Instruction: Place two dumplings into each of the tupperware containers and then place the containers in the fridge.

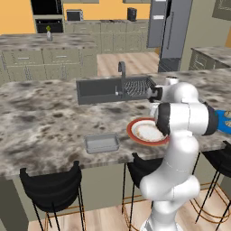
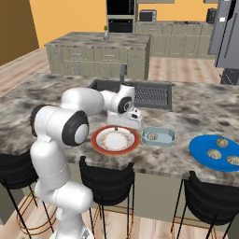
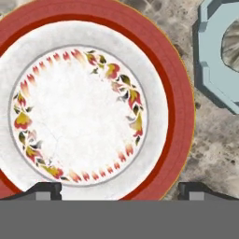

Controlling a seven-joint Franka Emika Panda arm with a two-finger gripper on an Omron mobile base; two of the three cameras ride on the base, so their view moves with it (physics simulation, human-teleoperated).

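**Operator:** Dumplings (image 2: 221, 142) — where were they at this moment, working outward from the robot?

**Technician:** Nearest the stools stood the red-rimmed plate (image 2: 115, 140), bare of food. Just beside it, toward the blue disc, sat one container (image 2: 159, 136) with what looked like one pale lump inside. Further along the counter (image 2: 196, 109) lay the flat blue disc (image 2: 215, 151) carrying three loose dumplings. The second container (image 1: 102, 143) sat on the other side of the plate, apparently with nothing in it. Beyond these lay the sink (image 1: 99, 90), and at the far wall the fridge (image 1: 169, 29), doors shut as far as could be told.

**Operator:** State of the gripper?

**Technician:** The gripper (image 3: 119, 189) was spread fully, jaws wide and holding nothing. It hung over the plate, with the filled container's rim at the edge of the hand view.

**Operator:** Handling notes?

**Technician:** By judgement, each dumpling was light, soft and easily crushed. Take it across its narrow body, from above, with a gentle close. The crinkled surface should resist slipping. The containers appeared stiff and light; grip one over a rim wall, mid-side, keeping it level so the contents do not roll.
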